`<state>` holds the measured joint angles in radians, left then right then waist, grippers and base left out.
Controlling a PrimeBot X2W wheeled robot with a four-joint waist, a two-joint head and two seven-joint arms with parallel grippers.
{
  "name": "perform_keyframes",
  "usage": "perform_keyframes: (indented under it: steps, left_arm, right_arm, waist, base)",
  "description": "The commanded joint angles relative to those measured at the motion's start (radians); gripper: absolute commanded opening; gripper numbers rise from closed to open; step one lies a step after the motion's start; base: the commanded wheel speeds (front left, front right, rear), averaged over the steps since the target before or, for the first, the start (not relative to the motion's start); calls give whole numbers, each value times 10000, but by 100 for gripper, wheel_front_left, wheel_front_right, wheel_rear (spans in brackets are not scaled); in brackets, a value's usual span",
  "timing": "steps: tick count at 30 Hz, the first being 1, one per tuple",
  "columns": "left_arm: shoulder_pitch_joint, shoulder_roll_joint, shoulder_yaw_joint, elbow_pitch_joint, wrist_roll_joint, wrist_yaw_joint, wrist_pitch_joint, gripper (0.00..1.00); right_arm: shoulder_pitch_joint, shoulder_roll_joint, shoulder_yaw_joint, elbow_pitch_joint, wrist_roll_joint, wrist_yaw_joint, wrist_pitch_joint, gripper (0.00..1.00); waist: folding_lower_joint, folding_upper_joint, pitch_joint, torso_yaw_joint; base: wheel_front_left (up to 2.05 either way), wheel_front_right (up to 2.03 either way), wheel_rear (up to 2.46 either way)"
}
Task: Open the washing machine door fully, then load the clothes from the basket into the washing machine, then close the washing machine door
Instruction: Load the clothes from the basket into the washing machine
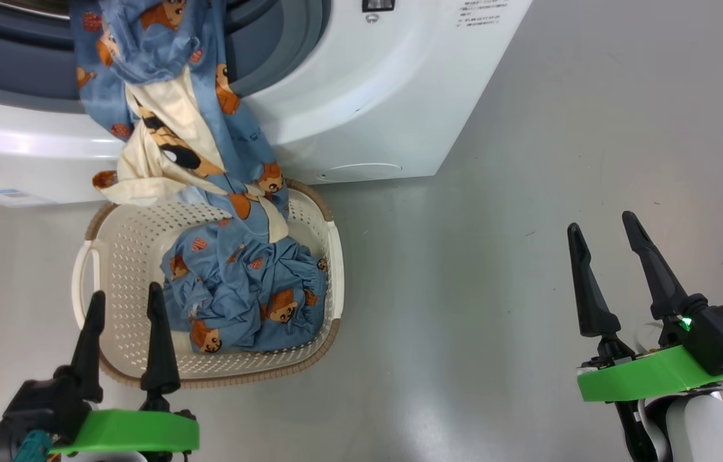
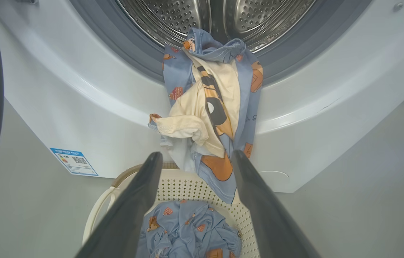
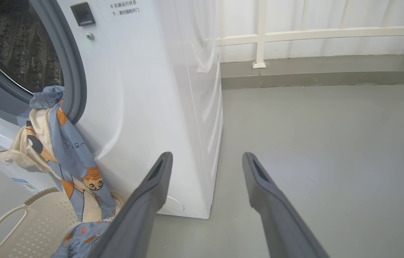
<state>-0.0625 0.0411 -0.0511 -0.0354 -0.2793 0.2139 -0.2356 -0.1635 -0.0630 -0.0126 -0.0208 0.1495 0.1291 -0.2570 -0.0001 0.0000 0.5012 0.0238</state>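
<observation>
Drum point(image 2: 166, 18) mostly cut off
Blue cartoon-print clothes point(image 2: 216, 107) hang from washing machine point(image 1: 361, 96) into basket point(image 1: 117, 256) ahead of the open left end effector point(image 1: 126, 290); right end effector point(image 1: 601, 221) open, empty.

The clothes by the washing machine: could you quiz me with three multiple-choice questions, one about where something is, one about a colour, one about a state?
1. Where are the clothes?
A. All inside the drum
B. Hanging from the washing machine opening down into the basket
C. Spread on the floor

2. What colour is the basket's rim?
A. Brown
B. Green
C. Black

3. How are the left pincer and right pincer?
A. Both open and empty
B. Left shut on cloth
C. Both shut

Answers: 1 B, the fabric trails over the opening's lip into the basket; 2 A, a brown woven-look band edges it; 3 A, each stands spread with nothing between.
</observation>
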Motion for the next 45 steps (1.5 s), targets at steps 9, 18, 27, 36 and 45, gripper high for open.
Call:
perform_keyframes:
  steps: [9, 18, 27, 36, 45]
  left_arm:
    - [486, 140, 166, -1019, -182, 328, 337, 100]
    - [459, 206, 284, -962, -365, 381, 394, 100]
    - [-537, 160, 70, 173, -1194, -103, 338, 100]
    - [-2884, 113, -129, 3711, -2706, -1494, 54, 100]
    - [-4962, 98, -321, 6617, -3597, -2959, -184, 100]
  right_arm:
    - [233, 42, 180, -225, -88, 16, -48, 100]
    - [263, 77, 158, -236, -46, 16, -48, 100]
    - [174, 97, 190, -248, -61, 16, -48, 100]
    - [66, 92, 373, -254, -108, 16, -48, 100]
    - [93, 77, 376, -266, -139, 16, -48, 100]
  waist:
    - [1, 0, -25, -42]
    - [1, 0, -32, -168]
    - [1, 0, 112, -239]
    - [1, 0, 410, -518]
    - [1, 0, 637, -866]
  base:
    - [0, 0, 0]
    - [0, 0, 0]
    - [0, 0, 0]
    - [0, 0, 0]
    - [0, 0, 0]
